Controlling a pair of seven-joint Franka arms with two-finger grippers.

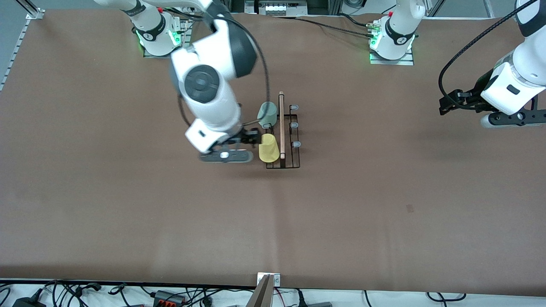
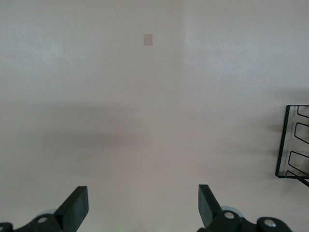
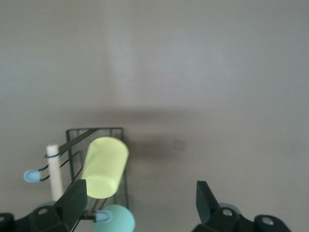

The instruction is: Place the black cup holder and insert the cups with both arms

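Note:
The black cup holder (image 1: 282, 128) stands mid-table, a wooden rod (image 1: 281, 125) along its top. A yellow cup (image 1: 268, 148) hangs on the peg nearest the front camera, on the side toward the right arm's end. A pale green cup (image 1: 267, 113) hangs on a peg farther back on that same side. My right gripper (image 1: 252, 137) is open right beside the yellow cup (image 3: 105, 166), holding nothing (image 3: 140, 200); the green cup (image 3: 116, 220) shows close to one finger. My left gripper (image 1: 445, 105) waits open and empty (image 2: 143, 203) toward the left arm's end of the table.
Three grey-blue peg tips (image 1: 294, 125) on the holder's side toward the left arm's end are bare. A corner of the holder (image 2: 292, 140) shows in the left wrist view. A small dark mark (image 1: 410, 208) lies on the brown table cover (image 1: 128, 204).

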